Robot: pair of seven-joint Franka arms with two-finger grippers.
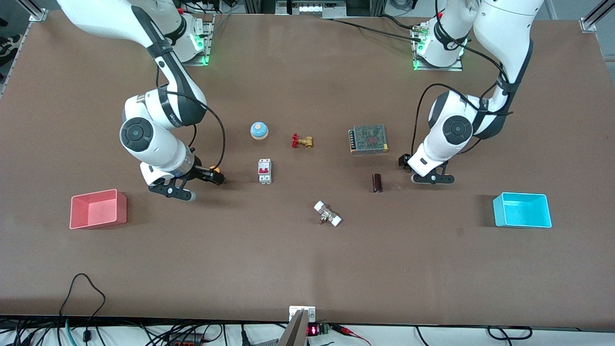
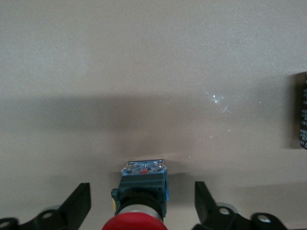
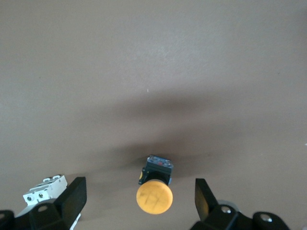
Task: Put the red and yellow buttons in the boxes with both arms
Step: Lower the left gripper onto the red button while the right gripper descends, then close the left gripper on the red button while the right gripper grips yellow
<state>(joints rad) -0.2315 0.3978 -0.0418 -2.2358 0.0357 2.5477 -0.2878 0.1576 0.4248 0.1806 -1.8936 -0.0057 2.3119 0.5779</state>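
Note:
The red button (image 2: 142, 191) lies on the table between the open fingers (image 2: 79, 206) of my left gripper (image 2: 142, 207), untouched; in the front view the arm hides it. My left gripper (image 1: 403, 161) is low over the table beside the dark cylinder. The yellow button (image 3: 154, 195) lies on the table below the open fingers (image 3: 206, 201) of my right gripper (image 3: 140, 203). In the front view its cap (image 1: 216, 169) shows at my right gripper (image 1: 214, 175). The pink-red box (image 1: 98, 218) and the cyan box (image 1: 521, 221) stand empty near the table's two ends.
Between the arms lie a blue bell (image 1: 259, 129), a brass valve with a red handle (image 1: 302, 141), a white breaker (image 1: 264, 171), a grey power supply (image 1: 368, 139), a dark cylinder (image 1: 377, 183) and a white fitting (image 1: 327, 214). The breaker (image 3: 43, 191) lies close to my right gripper.

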